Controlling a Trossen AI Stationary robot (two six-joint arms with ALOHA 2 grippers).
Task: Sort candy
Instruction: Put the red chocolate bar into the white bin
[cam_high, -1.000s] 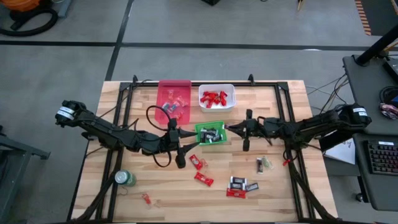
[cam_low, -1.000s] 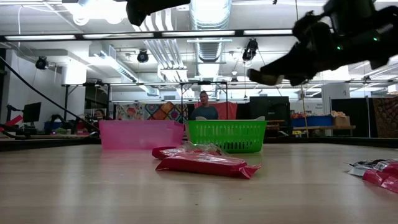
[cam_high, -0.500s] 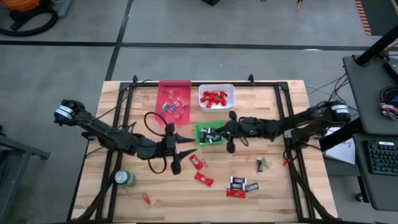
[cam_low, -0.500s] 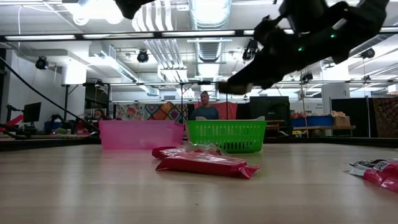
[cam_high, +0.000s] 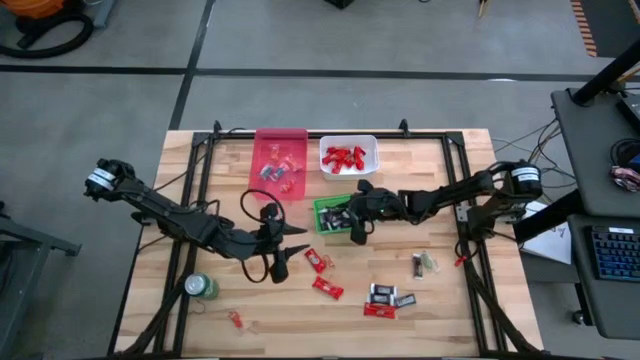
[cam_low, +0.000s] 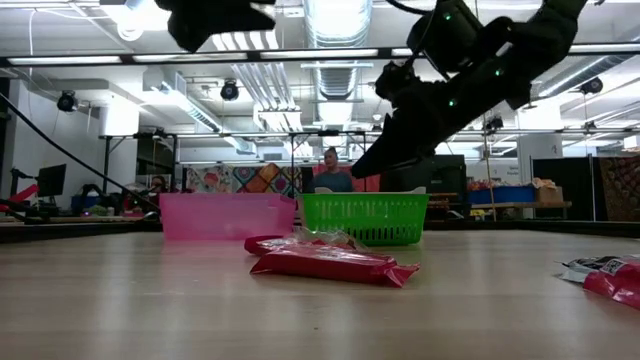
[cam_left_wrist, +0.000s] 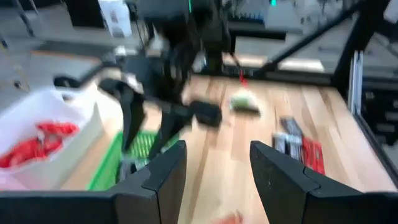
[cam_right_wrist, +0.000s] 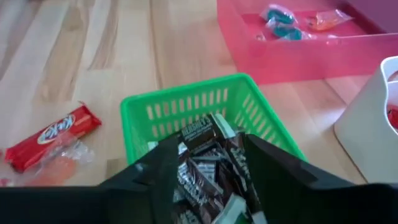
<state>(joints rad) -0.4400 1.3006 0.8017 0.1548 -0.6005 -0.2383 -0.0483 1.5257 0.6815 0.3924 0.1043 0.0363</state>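
Wooden planks carry our work; low in the high view, loose candy (cam_high: 323, 272) lies scattered near a green can (cam_high: 201, 287). At centre-left our left gripper (cam_high: 283, 249) hovers, fingers spread, pinching nothing. Just right of centre our right gripper (cam_high: 357, 217) hangs over the green basket (cam_high: 327, 205), fingers parted, dark-wrapped sweets (cam_right_wrist: 208, 163) heaped below them. Farther up, the white bin (cam_high: 372, 146) holds red sweets, the pink bin (cam_high: 262, 150) a few mixed ones

Three plastic bins: one pink rectangular bin (cam_high: 281, 160), one white bin (cam_high: 348, 156), one green slatted basket (cam_high: 327, 213). One green round can (cam_high: 201, 287). Loose on the wooden tabletop (cam_high: 440, 300): three red-wrapped candy bars (cam_high: 327, 288).
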